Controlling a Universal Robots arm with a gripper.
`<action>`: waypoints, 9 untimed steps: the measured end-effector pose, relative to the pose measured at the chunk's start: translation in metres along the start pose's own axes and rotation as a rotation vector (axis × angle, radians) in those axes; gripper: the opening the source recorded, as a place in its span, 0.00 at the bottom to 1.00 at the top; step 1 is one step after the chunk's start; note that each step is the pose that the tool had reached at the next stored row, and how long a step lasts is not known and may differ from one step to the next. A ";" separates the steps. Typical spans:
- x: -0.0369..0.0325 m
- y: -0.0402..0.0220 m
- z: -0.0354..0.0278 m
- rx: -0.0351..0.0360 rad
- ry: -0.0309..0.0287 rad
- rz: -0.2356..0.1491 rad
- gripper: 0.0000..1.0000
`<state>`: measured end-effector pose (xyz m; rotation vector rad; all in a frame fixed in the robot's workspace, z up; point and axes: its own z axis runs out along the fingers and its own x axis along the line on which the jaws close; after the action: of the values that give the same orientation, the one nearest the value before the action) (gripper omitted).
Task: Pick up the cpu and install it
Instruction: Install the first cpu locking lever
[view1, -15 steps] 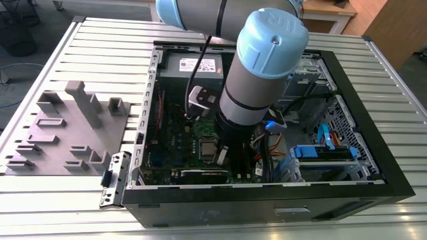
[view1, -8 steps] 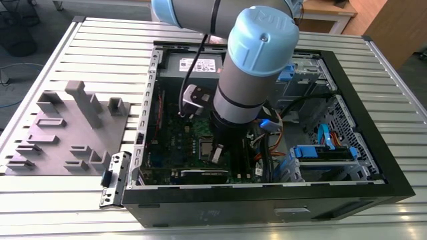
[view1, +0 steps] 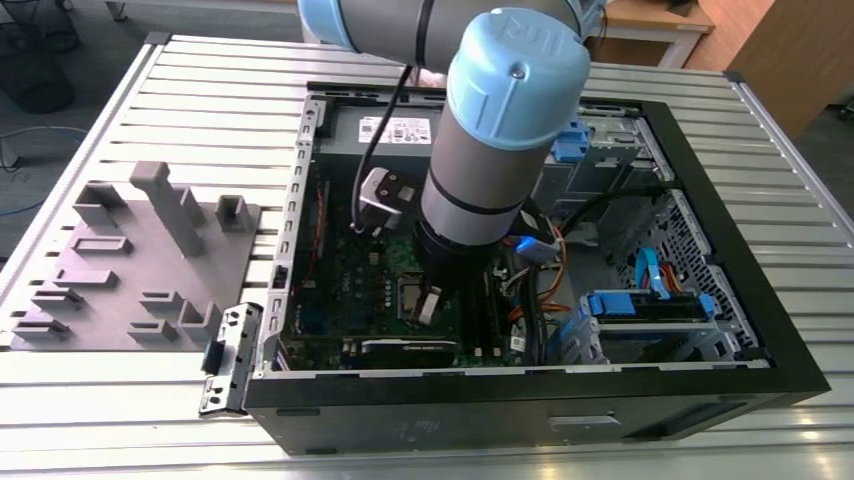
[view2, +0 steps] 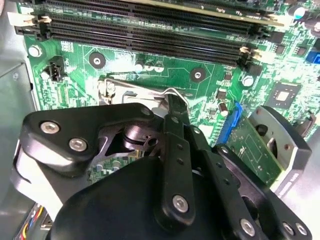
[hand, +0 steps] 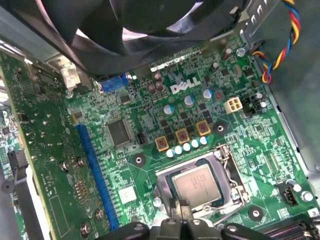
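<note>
Here the cpu (hand: 196, 185) lies in the socket (hand: 226, 165), pincer (hand: 181, 216) just above.

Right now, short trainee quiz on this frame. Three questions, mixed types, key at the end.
1. True or false: the cpu sits inside the motherboard socket.
2. The open PC case rests on: A) a carpet B) a slatted metal table C) a wooden bench.
3. Fill in: on the exterior view's left, a grey ____ lies beside the case.

Key: 1 true. 2 B. 3 fixture block. The gripper hangs just over the socket, with the cpu under it.
</note>
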<state>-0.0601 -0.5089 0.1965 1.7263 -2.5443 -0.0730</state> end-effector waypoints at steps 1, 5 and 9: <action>0.0000 0.0002 -0.0017 0.0004 -0.0003 0.000 0.11; 0.0000 0.0009 -0.0101 0.0016 -0.0006 0.000 0.11; -0.0008 0.0015 -0.0120 0.0033 -0.0011 0.000 0.11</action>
<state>-0.0602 -0.5077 0.2086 1.7278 -2.5467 -0.0698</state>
